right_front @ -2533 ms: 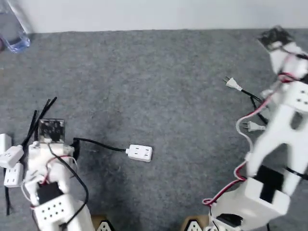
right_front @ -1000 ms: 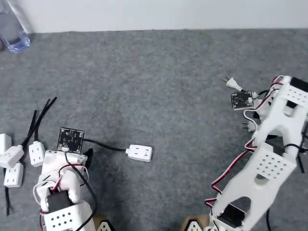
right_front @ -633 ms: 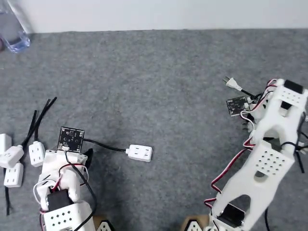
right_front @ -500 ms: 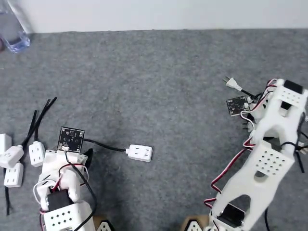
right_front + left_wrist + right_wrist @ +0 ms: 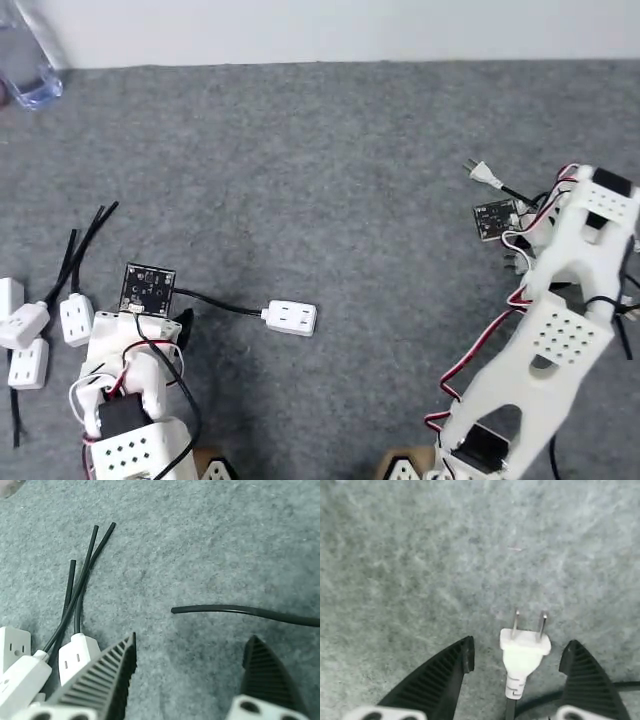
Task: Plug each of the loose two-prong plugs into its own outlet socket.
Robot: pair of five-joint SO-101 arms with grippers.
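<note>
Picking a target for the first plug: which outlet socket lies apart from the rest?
The socket lying alone in the middle on a black cord; the other sockets cluster at the far left.

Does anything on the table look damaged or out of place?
Nothing damaged or spilled. The only oddity: the black cords by the sockets end loose on the carpet, connected to nothing. A plug lies flat within the open right pincer.

White plug (image 5: 524, 652) with black cord (image 5: 510, 709), white outlet sockets (image 5: 75, 657), black ribbed jaws, mottled grey carpet (image 5: 420, 555).
</note>
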